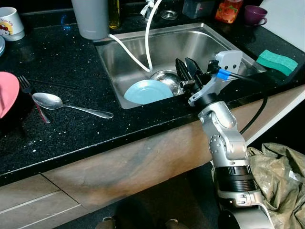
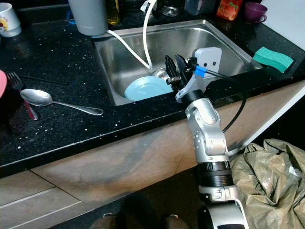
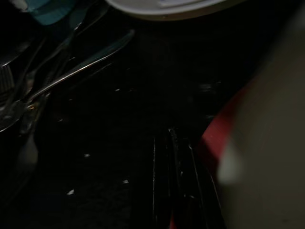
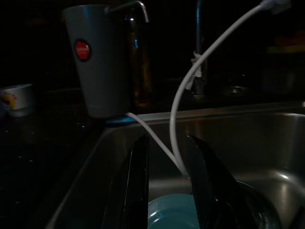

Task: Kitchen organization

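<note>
the right gripper [image 1: 187, 67] hovers over the near right part of the steel sink [image 1: 119, 57], its 2 black fingers [image 4: 138, 191] spread apart with nothing between them. in the right wrist view the fingers frame a light blue plate [image 1: 148, 91] that lies in the bottom of the sink, against the near wall. just behind the plate sits a round steel bowl [image 1: 167, 78], partly hidden by the gripper. 1 white hose dips into the sink in a loop; 1 end comes from beside the grey water filter that stands on the counter at the sink's far left corner.

on the black speckled counter [image 1: 71, 129] to the left of the sink, a metal spoon [image 1: 66, 105] lies with its bowl to the left and its handle pointing toward the sink. a fork [image 1: 29, 93] with a red handle lies just beside the spoon's bowl, and a pink plate [image 1: 7, 93] shows at the left edge. a white mug [image 1: 10, 23] stands at the far left, a purple cup [image 1: 255, 14] at the far right, and a green sponge [image 1: 277, 62] rests on the counter to the right of the sink.

the left wrist view is very dark: cutlery on the dark counter and a red edge can be made out, and the left gripper [image 3: 178, 191] fingers show faintly; whether they are apart or together cannot be told.
</note>
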Robot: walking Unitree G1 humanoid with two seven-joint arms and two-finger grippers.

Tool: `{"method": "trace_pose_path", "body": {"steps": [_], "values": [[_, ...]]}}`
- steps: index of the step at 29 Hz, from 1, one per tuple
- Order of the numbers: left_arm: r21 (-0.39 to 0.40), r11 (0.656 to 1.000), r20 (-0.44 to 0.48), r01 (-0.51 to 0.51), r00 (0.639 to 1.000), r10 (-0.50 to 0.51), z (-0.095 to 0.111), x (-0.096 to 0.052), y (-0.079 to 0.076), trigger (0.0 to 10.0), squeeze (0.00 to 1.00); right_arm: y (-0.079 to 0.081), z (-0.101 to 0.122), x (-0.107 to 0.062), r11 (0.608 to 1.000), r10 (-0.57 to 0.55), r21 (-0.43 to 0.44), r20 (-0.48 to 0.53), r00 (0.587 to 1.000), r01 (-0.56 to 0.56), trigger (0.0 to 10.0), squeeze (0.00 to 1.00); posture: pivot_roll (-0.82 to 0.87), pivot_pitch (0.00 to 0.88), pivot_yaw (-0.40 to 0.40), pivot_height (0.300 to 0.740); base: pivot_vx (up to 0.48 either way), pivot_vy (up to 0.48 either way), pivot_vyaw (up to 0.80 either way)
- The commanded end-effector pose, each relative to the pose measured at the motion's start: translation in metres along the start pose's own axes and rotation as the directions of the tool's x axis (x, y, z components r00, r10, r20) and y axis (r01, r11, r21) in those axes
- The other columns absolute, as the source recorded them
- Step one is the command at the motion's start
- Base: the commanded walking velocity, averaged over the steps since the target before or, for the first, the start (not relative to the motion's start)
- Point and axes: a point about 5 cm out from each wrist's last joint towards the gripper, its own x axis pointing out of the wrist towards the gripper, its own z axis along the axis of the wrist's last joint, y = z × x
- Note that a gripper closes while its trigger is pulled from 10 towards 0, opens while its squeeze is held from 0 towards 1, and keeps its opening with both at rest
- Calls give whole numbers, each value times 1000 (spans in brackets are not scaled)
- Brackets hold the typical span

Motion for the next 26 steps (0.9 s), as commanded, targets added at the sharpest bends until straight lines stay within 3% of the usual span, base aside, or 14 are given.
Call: {"method": "trace_pose_path", "body": {"steps": [1, 2, 3, 5, 7, 8, 10, 18, 21, 26], "values": [[-16, 998, -73, 54, 996, -55, -18, 6, -17, 10000, 0, -1, -4, -1, 1000, -2, 10, -6, 1000, 2, 10000, 0, 53, 152, -39, 740, 0, 0, 0], [-33, 994, -56, 107, 993, -108, -14, 9, -35, 10000, 0, 0, -3, -1, 1000, 1, 10, -5, 1000, -1, 10000, 0, 50, 149, -38, 740, 0, 0, 0], [-33, 994, -56, 107, 993, -108, -14, 9, -35, 10000, 0, 0, -3, -1, 1000, 1, 10, -5, 1000, -1, 10000, 0, 50, 149, -38, 740, 0, 0, 0], [-48, 988, -38, 144, 989, -145, -10, 11, -53, 10000, 0, 0, -3, 0, 1000, 3, 9, -4, 1000, -3, 10000, 0, 48, 147, -37, 740, 0, 0, 0], [-55, 986, -32, 155, 987, -157, -9, 12, -59, 10000, 0, 1, -3, 0, 1000, 4, 8, -4, 1000, -4, 10000, 0, 48, 147, -37, 740, 0, 0, 0], [-70, 982, -15, 175, 984, -177, -6, 13, -74, 10000, 0, 0, -2, 0, 1000, 2, 6, -3, 1000, -2, 10000, 0, 41, 143, -34, 740, 0, 0, 0], [-78, 979, -2, 190, 982, -191, -3, 14, -85, 10000, 0, -1, -2, -1, 1000, 1, 4, -2, 1000, -1, 10000, 0, 39, 142, -33, 740, 0, 0, 0], [-93, 974, 24, 206, 979, -204, 3, 14, -100, 10000, 0, -2, -1, -1, 1000, -3, 0, 0, 1000, 3, 10000, 0, 38, 141, -32, 740, 0, 0, 0], [-102, 983, 73, 151, 987, -144, 15, 16, -107, 10000, 0, -1, -2, -1, 1000, -1, 3, -1, 1000, 1, 10000, 0, 43, 142, -37, 740, 0, 0, 0], [-111, 984, 137, 140, 983, -124, 34, 16, -126, 10000, 0, 0, -2, 1, 1000, 5, 5, -2, 1000, -5, 10000, 0, 42, 144, -41, 740, 0, 0, 0]]}}
